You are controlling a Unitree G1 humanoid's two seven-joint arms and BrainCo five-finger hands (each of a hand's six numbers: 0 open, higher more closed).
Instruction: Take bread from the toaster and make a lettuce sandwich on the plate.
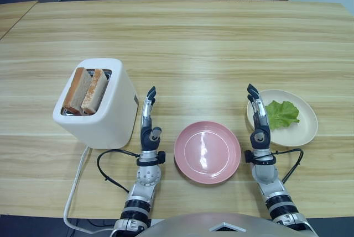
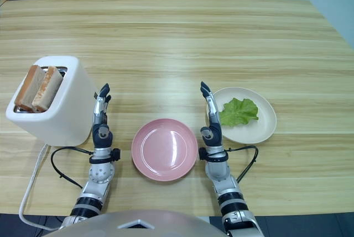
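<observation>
Here, left hand (image 1: 149,127) and right hand (image 1: 259,127), fingers (image 1: 147,107) straight and empty, flank the glossy round pink plate (image 1: 207,152)

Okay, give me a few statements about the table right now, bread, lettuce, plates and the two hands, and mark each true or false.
1. Two slices of bread stand in the toaster. True.
2. The right hand is between the pink plate and the cream plate. True.
3. The lettuce lies on the pink plate. False: it lies on the cream plate.
4. The left hand grips a slice of bread. False: it is open and holds nothing, between the toaster and the pink plate.
</observation>
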